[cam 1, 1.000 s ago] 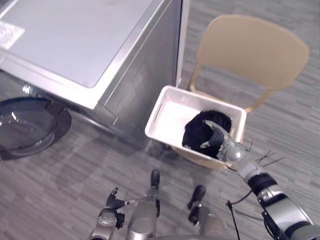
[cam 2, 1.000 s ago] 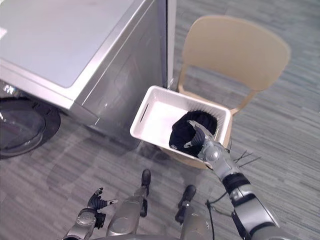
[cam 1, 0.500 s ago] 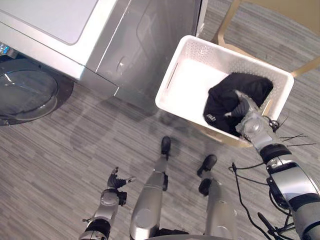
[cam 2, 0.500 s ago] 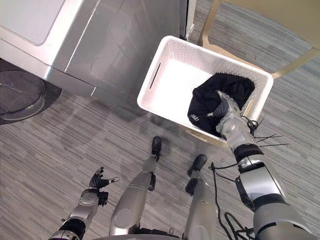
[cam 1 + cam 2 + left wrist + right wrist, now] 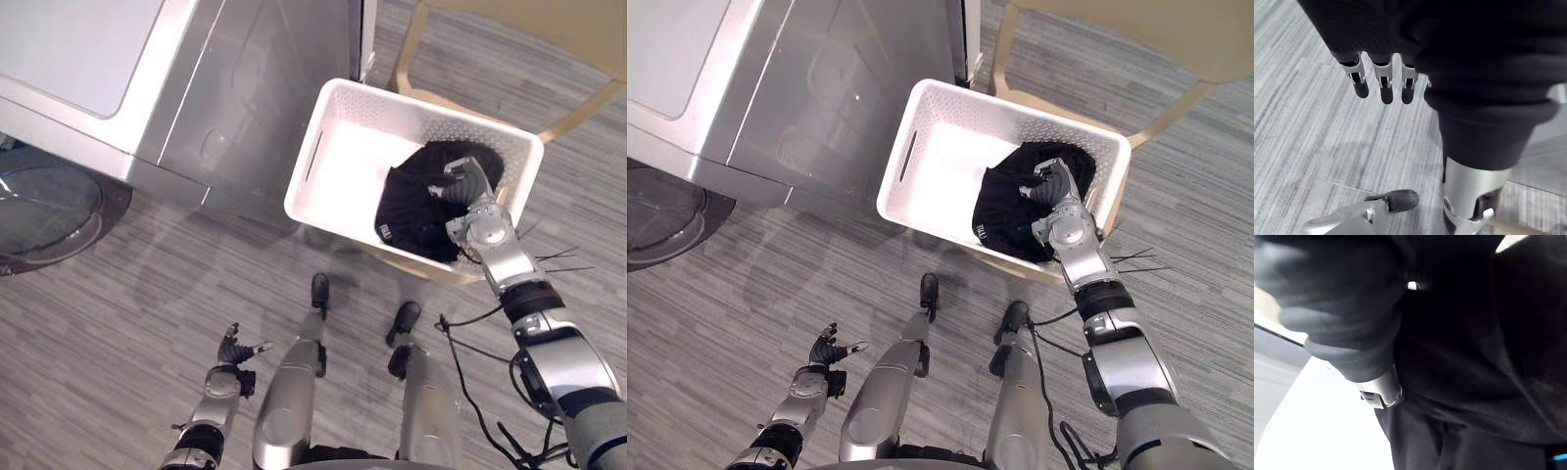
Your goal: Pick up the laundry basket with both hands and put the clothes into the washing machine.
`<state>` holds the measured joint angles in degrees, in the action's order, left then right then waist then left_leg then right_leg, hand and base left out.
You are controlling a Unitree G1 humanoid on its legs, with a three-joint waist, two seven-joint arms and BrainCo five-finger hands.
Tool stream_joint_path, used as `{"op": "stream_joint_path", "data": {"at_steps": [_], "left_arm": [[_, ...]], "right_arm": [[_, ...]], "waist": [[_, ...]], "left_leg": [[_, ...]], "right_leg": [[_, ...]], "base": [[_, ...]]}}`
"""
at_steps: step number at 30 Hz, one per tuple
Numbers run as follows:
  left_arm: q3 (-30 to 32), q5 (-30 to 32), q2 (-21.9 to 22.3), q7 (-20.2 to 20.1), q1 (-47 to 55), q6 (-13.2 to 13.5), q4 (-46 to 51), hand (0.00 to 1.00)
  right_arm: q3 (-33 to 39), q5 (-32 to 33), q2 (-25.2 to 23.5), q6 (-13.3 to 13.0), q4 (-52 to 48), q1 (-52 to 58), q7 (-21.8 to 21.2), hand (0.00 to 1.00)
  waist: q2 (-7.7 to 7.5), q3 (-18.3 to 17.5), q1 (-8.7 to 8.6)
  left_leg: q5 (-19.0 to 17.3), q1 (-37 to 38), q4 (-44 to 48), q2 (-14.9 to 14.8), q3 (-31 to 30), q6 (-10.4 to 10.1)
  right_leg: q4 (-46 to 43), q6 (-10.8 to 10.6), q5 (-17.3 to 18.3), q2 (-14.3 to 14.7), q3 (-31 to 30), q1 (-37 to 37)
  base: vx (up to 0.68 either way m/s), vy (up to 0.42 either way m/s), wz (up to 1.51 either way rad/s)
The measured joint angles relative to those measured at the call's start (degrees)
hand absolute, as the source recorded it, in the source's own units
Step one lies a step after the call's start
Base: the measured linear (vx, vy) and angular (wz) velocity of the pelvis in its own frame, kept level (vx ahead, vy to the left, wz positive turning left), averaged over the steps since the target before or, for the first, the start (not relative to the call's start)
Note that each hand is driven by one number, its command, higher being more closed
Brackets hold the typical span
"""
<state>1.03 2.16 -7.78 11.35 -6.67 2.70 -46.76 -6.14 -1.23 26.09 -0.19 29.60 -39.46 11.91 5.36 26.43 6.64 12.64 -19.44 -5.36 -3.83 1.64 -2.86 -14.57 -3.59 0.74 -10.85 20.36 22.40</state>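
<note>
Looks along the left hand (image 5: 1382, 78) toward a grey striped floor (image 5: 1308, 142). Shows the fingers (image 5: 1356, 78) straight in a row, dark tips clear of the floor, the dark ribbed cover (image 5: 1474, 73) at their two o'clock and the thumb (image 5: 1399, 199) apart at their five o'clock. Catches a paler grey panel (image 5: 1547, 147) at the fingers' four o'clock, possibly sheet metal.

White laundry basket (image 5: 306, 176) at centre right, its walls dotted with small holes. Black clothes (image 5: 411, 206) heaped inside it. Silver-grey washing machine (image 5: 88, 49) at upper left, with a dark glass door (image 5: 39, 211) at the left edge. Tan chair (image 5: 1205, 44) at upper right. Floor (image 5: 118, 313) in streaky grey planks. Silver right hand (image 5: 480, 227) with dark fingertips.
</note>
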Motion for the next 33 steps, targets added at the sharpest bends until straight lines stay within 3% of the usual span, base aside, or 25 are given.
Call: {"op": "stream_joint_path", "data": {"at_steps": [3,8,10,13,18,21,22,23,24,25,26,27,28,30,31,32,33], "left_arm": [[1.8,0.1,0.1,0.0,1.3,-0.4,0.0,0.00],[4.1,0.3,0.5,-0.2,5.6,-2.4,-2.5,0.00],[5.5,0.3,0.9,-0.2,8.2,-3.0,-3.6,0.00],[6.9,0.3,1.2,-0.2,9.7,-3.8,-4.6,0.00],[8.1,0.2,1.5,-0.3,10.4,-4.1,-4.5,0.00],[8.1,0.2,1.8,-1.2,9.8,-3.9,-3.5,0.00],[8.2,0.2,1.5,-1.2,9.4,-3.7,-2.7,0.00],[8.2,0.1,1.4,-1.1,9.8,-3.5,-0.9,0.00],[8.2,0.0,1.4,-0.9,10.4,-3.4,0.5,0.00],[8.3,-0.4,1.4,0.0,10.7,-3.4,3.1,0.00],[8.7,-0.6,1.7,0.2,10.8,-3.3,4.4,0.00],[8.6,-1.4,3.5,0.7,11.8,-3.1,7.4,0.00],[8.3,-2.4,5.9,1.5,12.8,-2.5,9.4,0.00],[5.7,-4.1,8.1,1.4,14.8,-2.3,14.4,0.00],[3.7,-5.0,8.9,1.2,16.3,-2.3,18.0,0.00],[2.4,-5.2,8.9,1.1,16.7,-2.3,19.8,0.00],[0.6,-5.5,8.8,0.9,16.4,-2.2,21.8,0.00]], "right_arm": [[3.1,2.2,-3.9,-1.2,-8.2,4.8,0.5,1.00],[6.2,7.8,-13.4,-2.9,-19.2,16.3,0.3,1.00],[6.1,12.0,-17.7,-4.4,-23.8,21.6,0.1,1.00],[5.8,17.7,-20.1,-6.4,-27.2,25.9,-1.8,1.00],[4.1,22.6,-21.3,-7.8,-30.5,26.8,-4.6,1.00],[5.3,24.3,-21.3,-8.5,-33.6,28.9,-4.7,1.00],[6.4,24.4,-22.1,-8.7,-35.9,29.3,-4.6,1.00],[6.9,24.4,-22.8,-9.9,-36.9,29.4,-4.5,1.00],[6.6,24.5,-23.0,-10.3,-37.1,29.2,-4.5,1.00],[5.7,24.8,-23.0,-10.8,-37.5,28.0,-4.5,1.00],[5.5,25.3,-22.8,-10.8,-37.7,27.3,-4.4,1.00],[5.1,25.7,-22.5,-10.9,-37.9,25.9,-4.3,1.00],[4.6,26.0,-21.9,-11.2,-38.1,25.2,-4.3,1.00],[4.5,26.3,-21.0,-11.7,-38.1,26.5,-4.1,1.00],[4.6,26.3,-20.0,-11.7,-38.0,26.6,-3.5,1.00],[4.7,26.3,-19.5,-11.7,-38.0,26.6,-3.2,1.00],[5.2,26.2,-19.1,-11.7,-38.1,26.5,-3.1,1.00]], "waist": [[-0.58,-0.5,-1.07],[-3.10,-6.3,-2.29],[-4.45,-10.2,-2.60],[-5.01,-13.8,-2.64],[-5.24,-15.0,-2.99],[-5.17,-15.0,-4.15],[-5.57,-15.1,-4.89],[-6.36,-15.6,-4.98],[-7.13,-16.1,-4.55],[-7.63,-16.5,-3.80],[-7.17,-16.8,-3.26],[-5.63,-17.6,-1.12],[-2.83,-18.0,-0.60],[-0.34,-18.2,-1.27],[0.83,-18.1,-1.57],[1.05,-18.1,-1.73],[0.31,-17.9,-1.91]], "left_leg": [[-0.6,2.0,0.0,-0.4,0.0,-0.2],[-2.1,5.6,0.0,-0.8,1.1,-0.2],[-3.2,8.0,0.0,-1.3,2.6,-0.6],[-4.5,11.0,0.0,-1.8,5.2,-1.0],[-5.7,14.1,0.1,-2.5,9.2,-1.3],[-6.2,13.3,2.7,-3.2,6.4,-0.5],[-6.2,13.3,3.1,-2.9,3.9,-0.5],[-5.9,12.7,4.3,-2.0,1.6,-0.9],[-5.8,12.0,5.4,-1.5,0.8,-1.0],[-5.8,9.2,8.6,-1.0,-0.5,-1.1],[-5.8,7.8,9.7,-1.2,-1.1,-1.1],[-5.2,5.1,10.6,-2.4,-1.5,-1.9],[-4.1,2.3,11.1,-4.4,-3.4,-2.8],[-0.5,0.6,9.2,-5.4,-6.2,-2.5],[-0.7,1.2,5.9,-6.3,-5.8,-0.1],[-4.4,1.4,4.4,-6.6,-4.7,0.7],[-10.0,1.1,3.6,-6.1,-1.9,2.0]], "right_leg": [[1.2,-0.2,0.1,0.7,0.0,-2.5],[3.5,-0.4,0.1,1.4,-0.5,-6.6],[6.0,-0.6,-0.3,2.4,-1.6,-9.3],[9.0,-0.7,-1.4,3.8,-3.8,-12.1],[8.6,-0.5,-2.2,4.7,-8.3,-12.5],[-0.2,-4.1,1.8,4.8,-12.8,-11.3],[-13.5,-2.7,8.7,3.7,-16.1,-9.2],[-22.2,-4.0,11.8,3.0,-18.3,-9.5],[-23.8,-4.7,13.2,2.7,-19.4,-10.2],[-21.5,-4.0,16.2,3.1,-20.6,-11.5],[-19.1,-3.5,17.1,3.8,-20.3,-12.2],[-13.1,-0.9,18.8,5.8,-18.9,-13.2],[-11.1,0.7,18.3,7.9,-16.7,-12.9],[-12.3,2.2,18.3,9.4,-12.3,-11.9],[-12.3,3.3,17.9,10.1,-9.3,-12.2],[-11.5,4.1,17.3,9.9,-7.7,-12.2],[-8.8,5.0,15.7,8.2,-5.6,-13.1]], "base": [[0.00,-0.055,-0.01],[0.09,-0.038,-0.07],[0.13,-0.031,-0.27],[0.12,-0.020,-0.39],[0.02,0.001,-0.49],[-0.02,-0.067,0.55],[-0.02,-0.117,1.41],[-0.02,-0.218,1.34],[-0.03,-0.229,1.12],[-0.12,-0.329,0.70],[-0.17,-0.277,0.49],[-0.26,-0.321,0.20],[-0.24,-0.208,0.28],[-0.27,-0.201,0.91],[-0.26,-0.183,1.09],[-0.26,-0.124,1.12],[-0.23,-0.082,1.16]]}}
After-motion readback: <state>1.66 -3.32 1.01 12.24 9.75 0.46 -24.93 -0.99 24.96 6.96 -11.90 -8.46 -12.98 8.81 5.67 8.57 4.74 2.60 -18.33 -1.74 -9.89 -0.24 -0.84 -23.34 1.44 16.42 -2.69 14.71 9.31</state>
